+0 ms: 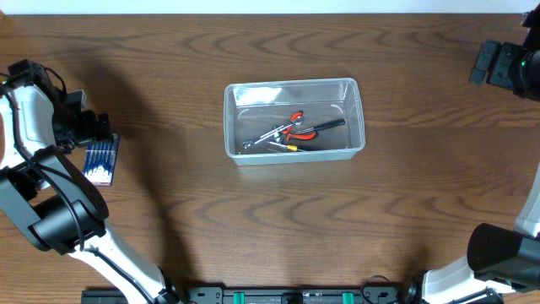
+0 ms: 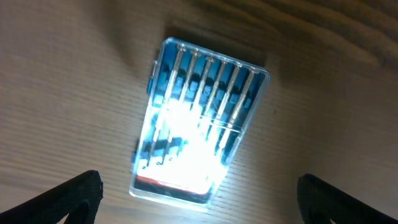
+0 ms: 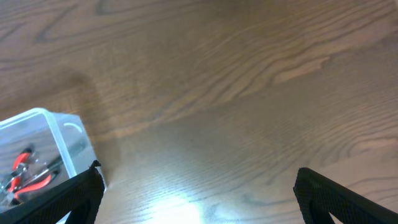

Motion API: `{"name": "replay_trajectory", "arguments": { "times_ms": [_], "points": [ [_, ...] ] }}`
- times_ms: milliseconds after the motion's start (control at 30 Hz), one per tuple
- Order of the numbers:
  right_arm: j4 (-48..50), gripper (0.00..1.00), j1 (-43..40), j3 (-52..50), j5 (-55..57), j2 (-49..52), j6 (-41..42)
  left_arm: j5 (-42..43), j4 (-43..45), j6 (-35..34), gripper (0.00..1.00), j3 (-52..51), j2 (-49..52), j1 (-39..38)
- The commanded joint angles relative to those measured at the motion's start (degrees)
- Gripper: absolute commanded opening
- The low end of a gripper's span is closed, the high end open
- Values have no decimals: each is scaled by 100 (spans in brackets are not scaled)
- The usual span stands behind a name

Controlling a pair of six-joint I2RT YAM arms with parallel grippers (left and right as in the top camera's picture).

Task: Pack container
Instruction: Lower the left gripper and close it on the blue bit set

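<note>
The clear plastic container (image 1: 293, 119) stands in the middle of the table and holds red-handled pliers (image 1: 297, 128), a black-handled tool and a metal wrench. Its corner shows in the right wrist view (image 3: 43, 152). A small blue flat pack of tools (image 1: 102, 160) lies on the table at the far left. In the left wrist view it (image 2: 199, 121) lies flat right below my left gripper (image 2: 199, 199), which is open, its fingers spread wide on either side of the pack. My right gripper (image 3: 199, 199) is open and empty over bare table, right of the container.
The wooden table (image 1: 278, 228) spreads all round. The right arm's body (image 1: 506, 67) is at the far right edge, and both arm bases are along the front edge.
</note>
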Motion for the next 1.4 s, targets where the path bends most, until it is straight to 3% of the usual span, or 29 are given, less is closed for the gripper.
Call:
{"name": "replay_trajectory", "arguments": {
  "times_ms": [0, 267, 633, 1367],
  "points": [
    [72, 99, -35, -20, 136, -15, -76, -92, 57, 734, 98, -15, 11, 7],
    [105, 99, -35, -20, 540, -15, -81, -90, 269, 1429, 99, -17, 125, 7],
    [107, 99, -35, -20, 540, -15, -142, -505, 498, 1432, 98, -111, 599, 26],
    [256, 99, -35, -20, 664, -15, -140, -479, 627, 1270, 99, -396, 1008, 52]
  ]
}}
